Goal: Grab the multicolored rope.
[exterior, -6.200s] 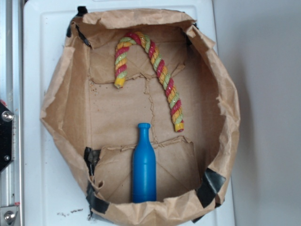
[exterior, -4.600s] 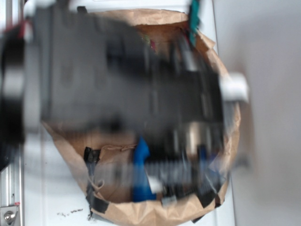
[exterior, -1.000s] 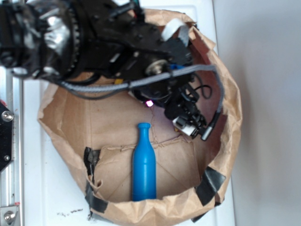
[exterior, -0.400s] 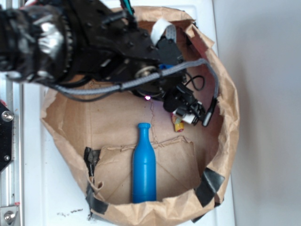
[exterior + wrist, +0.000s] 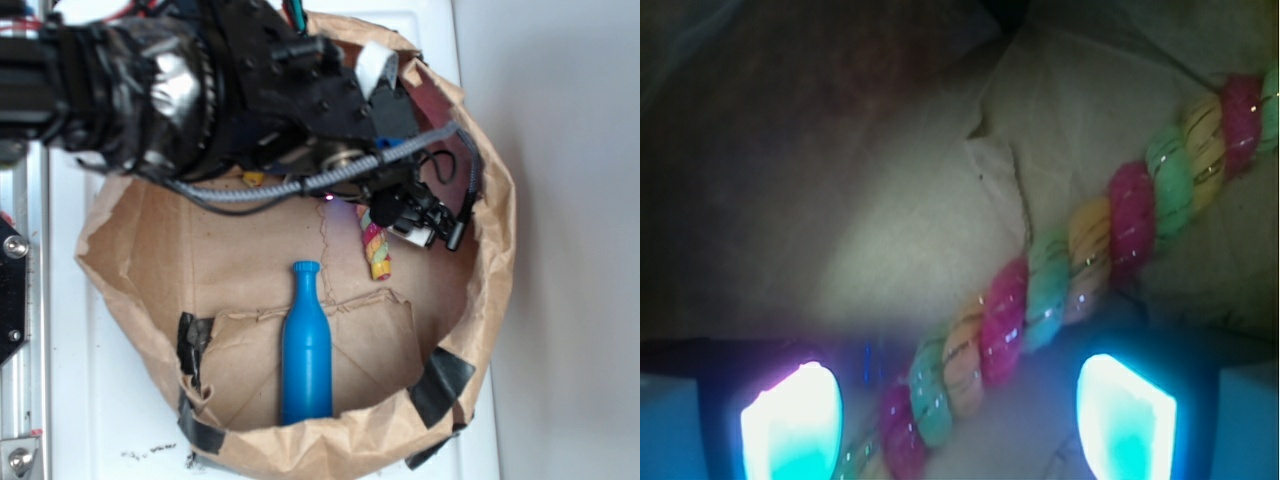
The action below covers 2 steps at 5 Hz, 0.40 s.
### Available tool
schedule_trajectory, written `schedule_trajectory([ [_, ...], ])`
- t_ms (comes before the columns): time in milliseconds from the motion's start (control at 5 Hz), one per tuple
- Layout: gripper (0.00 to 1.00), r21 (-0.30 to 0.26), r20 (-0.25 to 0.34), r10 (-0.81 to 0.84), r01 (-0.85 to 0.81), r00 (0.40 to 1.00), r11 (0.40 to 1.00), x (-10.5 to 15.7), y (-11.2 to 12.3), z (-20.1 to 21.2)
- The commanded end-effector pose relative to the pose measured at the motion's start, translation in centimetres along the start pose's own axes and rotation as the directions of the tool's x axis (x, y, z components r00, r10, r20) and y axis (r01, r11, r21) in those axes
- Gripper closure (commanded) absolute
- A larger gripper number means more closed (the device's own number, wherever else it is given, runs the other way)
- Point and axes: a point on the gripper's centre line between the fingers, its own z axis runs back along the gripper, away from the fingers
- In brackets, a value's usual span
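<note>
Your fingers stand spread, one either side of the multicolored rope, which runs toward two o'clock on the paper bag floor, placed to clamp it.

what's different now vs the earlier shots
The arm, absent at first, swung in over the paper bag and now covers its top half. The gripper shifted up in the last moments, uncovering more of the multicolored rope end. In the wrist view the rope runs between the open fingers; no grasp is visible yet. The blue bottle stayed put.
</note>
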Motion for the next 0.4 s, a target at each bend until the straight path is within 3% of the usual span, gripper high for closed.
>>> schedule_trajectory([
  [0,0.00,-0.012,0.076,-0.048,0.049,0.996,0.999,0.43,-1.51,0.29],
  [200,0.00,0.008,0.076,-0.063,0.063,0.995,0.998,0.23,-1.69,-0.04],
])
